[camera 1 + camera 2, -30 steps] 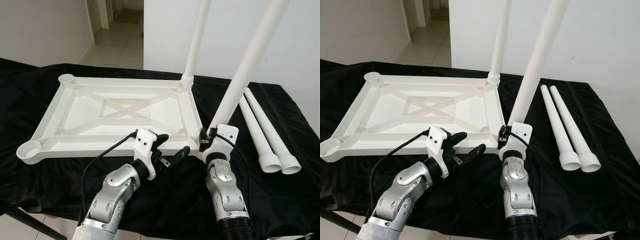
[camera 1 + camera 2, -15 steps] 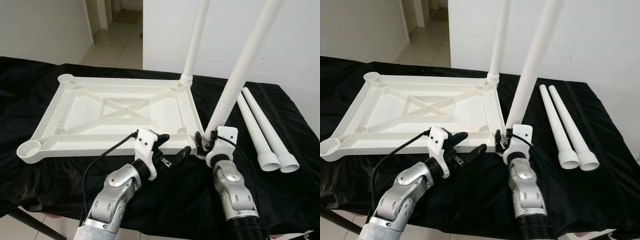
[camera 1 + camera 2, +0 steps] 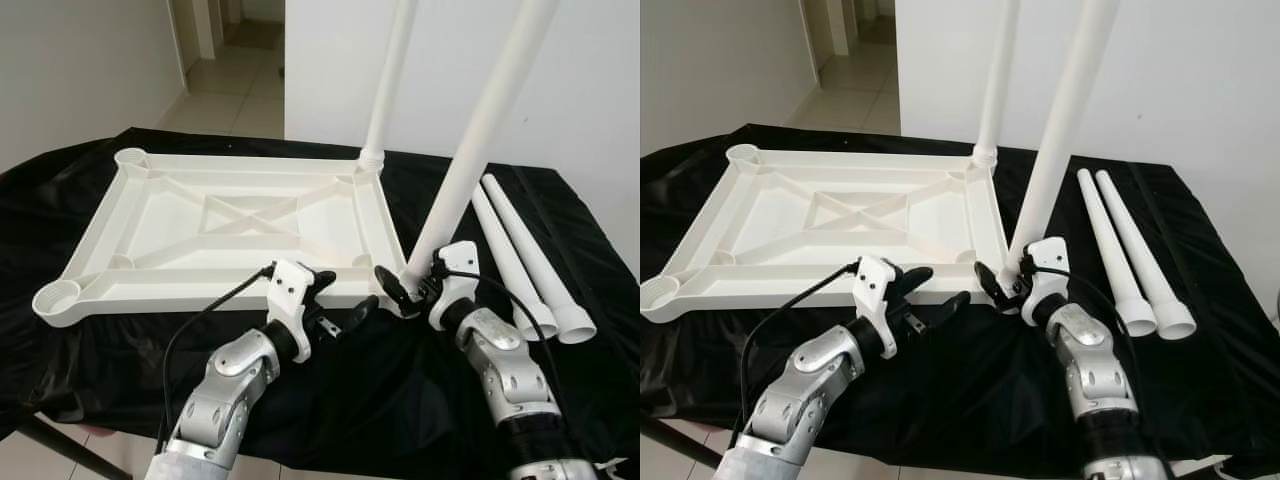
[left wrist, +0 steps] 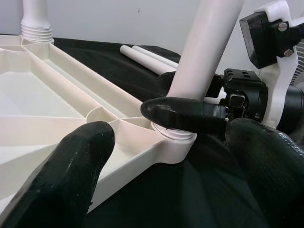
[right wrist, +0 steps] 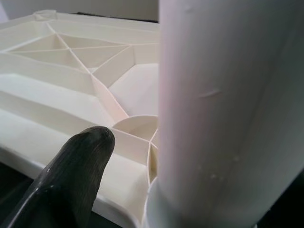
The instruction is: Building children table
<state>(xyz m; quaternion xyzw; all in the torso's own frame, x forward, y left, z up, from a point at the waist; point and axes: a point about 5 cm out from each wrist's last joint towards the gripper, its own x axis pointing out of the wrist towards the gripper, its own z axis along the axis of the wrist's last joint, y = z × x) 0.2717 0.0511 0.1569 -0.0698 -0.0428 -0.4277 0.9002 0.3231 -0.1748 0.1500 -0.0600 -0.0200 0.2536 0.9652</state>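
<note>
Upside down on the black cloth [image 3: 90, 330] lay the white tabletop [image 3: 240, 225], with one leg [image 3: 390, 75] standing in its far corner socket. A second leg [image 3: 470, 160] stood tilted in the near corner socket, and the right gripper [image 3: 405, 292] sat at that leg's foot, fingers [image 4: 183, 114] spread around it rather than pinching. Just beside the same socket the left gripper [image 3: 335, 300] hovered with fingers apart, holding nothing. Two spare legs [image 3: 525, 265] lay beyond the tilted leg. These plastic tubes looked light, stiff and smooth, likely slippery; gripping low, near the socket, seemed best for straightening and seating the leg without levering the corner.
</note>
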